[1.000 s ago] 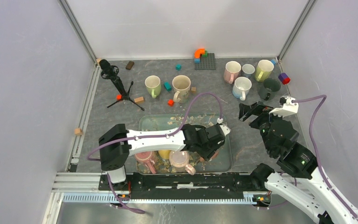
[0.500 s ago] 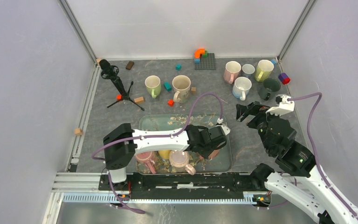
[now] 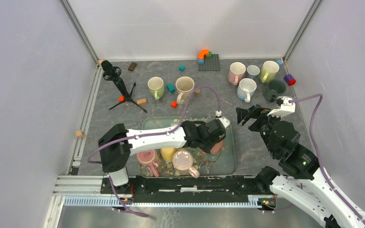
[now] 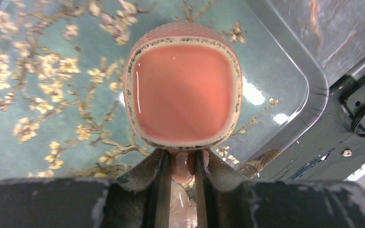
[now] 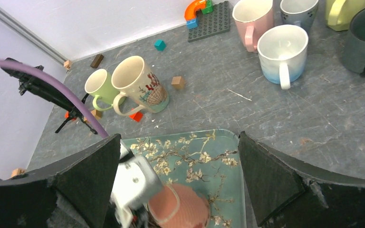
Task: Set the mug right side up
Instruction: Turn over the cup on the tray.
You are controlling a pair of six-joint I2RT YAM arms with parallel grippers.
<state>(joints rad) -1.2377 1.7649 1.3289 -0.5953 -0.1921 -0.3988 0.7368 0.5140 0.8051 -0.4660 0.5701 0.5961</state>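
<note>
A salmon ribbed mug (image 3: 217, 145) hangs tilted over the right part of the teal blossom tray (image 3: 230, 159). My left gripper (image 3: 212, 137) is shut on its handle. In the left wrist view the handle (image 4: 183, 170) is pinched between my fingers, and the mug's flat glossy face with a speckled rim (image 4: 183, 92), which looks like its base, points at the camera. My right gripper (image 3: 253, 115) is open and empty, right of the tray and behind it. In the right wrist view, the right gripper (image 5: 178, 178) frames the mug (image 5: 183, 206) and tray (image 5: 218, 156).
Two pink mugs (image 3: 148, 159) (image 3: 184, 161) and a yellow one (image 3: 168, 153) sit in the tray's near part. Upright mugs stand at the back: green (image 3: 156, 87), cream (image 3: 185, 88), and several at the back right (image 3: 246, 89). A small tripod (image 3: 119, 85) and loose blocks (image 3: 208, 61) lie behind.
My left gripper has closed on the salmon mug's handle. My right gripper has crept a little left and back, still open.
</note>
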